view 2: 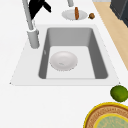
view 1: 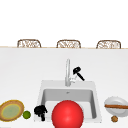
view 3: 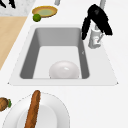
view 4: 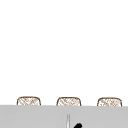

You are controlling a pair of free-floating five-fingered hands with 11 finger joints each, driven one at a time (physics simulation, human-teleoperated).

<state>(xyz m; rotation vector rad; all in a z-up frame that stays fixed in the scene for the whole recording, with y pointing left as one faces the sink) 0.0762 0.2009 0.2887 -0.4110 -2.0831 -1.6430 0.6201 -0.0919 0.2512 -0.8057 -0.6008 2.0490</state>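
My right hand (view 1: pixel 77 72) hovers just right of the tall faucet (view 1: pixel 67 71), above its side lever, with straight fingers that hold nothing. The right side view has this hand (view 3: pixel 96 16) over the faucet base (view 3: pixel 95 37), fingers hanging down toward the basin's back edge. It also appears beside the spout in the left side view (view 2: pixel 37 7). My left hand (view 1: pixel 40 111) floats idle at the sink's front left corner. A white bowl (view 2: pixel 63 60) lies in the basin (view 3: pixel 64 70). A big red ball (view 1: pixel 67 115) covers the sink's front edge.
Left of the sink (view 1: pixel 42 85) lie a yellow-rimmed plate (view 1: pixel 12 101) and a lime (view 1: pixel 26 114). On the right, a white plate (view 1: pixel 112 101) carries a brown roll (view 1: pixel 116 106), with a small brown fruit (view 1: pixel 114 118) beside it. Several wicker chairs (view 1: pixel 28 43) line the far edge.
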